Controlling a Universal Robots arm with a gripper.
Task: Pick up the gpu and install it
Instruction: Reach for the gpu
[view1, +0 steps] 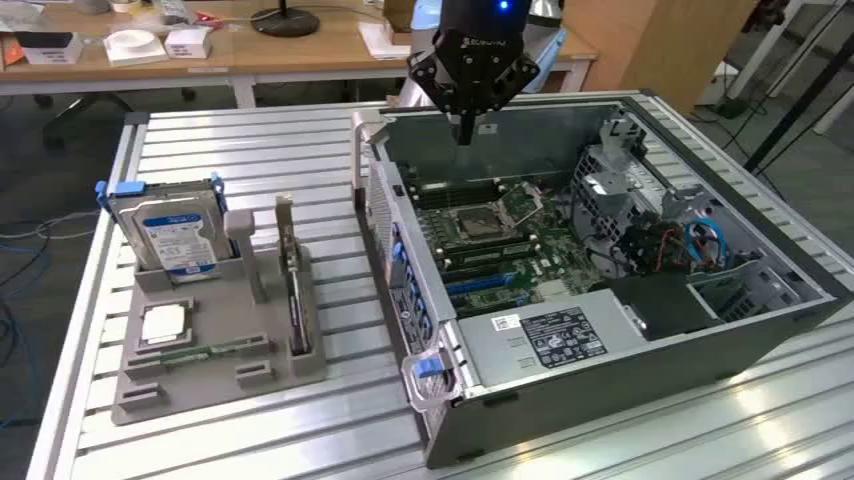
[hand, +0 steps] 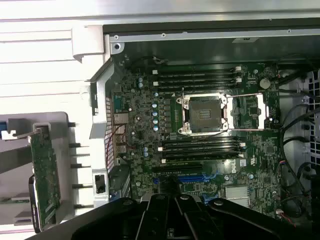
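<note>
One end effector (view1: 465, 132) is hanging over the inside of the open computer case (view1: 694, 370), its fingers pressed together and pinching nothing. Its tip is pointing down just above the case's rim, clear of the motherboard (view1: 501, 245) that is lying on the case floor. In the wrist view the dark fingers are reaching in over that board, short of the empty processor socket (hand: 205, 112) at the middle of the case. The gpu (view1: 294, 300) is standing on its long edge outside the case, to the exterior view's left of it, well apart from the end effector. It is sitting in a slot of a grey holder (view1: 267, 370), which is resting on the slatted desk (view1: 240, 150) just beside the case. The wrist view is showing the gpu's green board side (hand: 46, 170) beyond the case's bracket end. Farther from the case, on the same holder, a hard drive (view1: 170, 235) with a blue-white label is standing upright. A processor chip (view1: 163, 322) and a narrow memory stick (view1: 200, 351) are lying flat in the holder, also farther from the case than the gpu.
</note>
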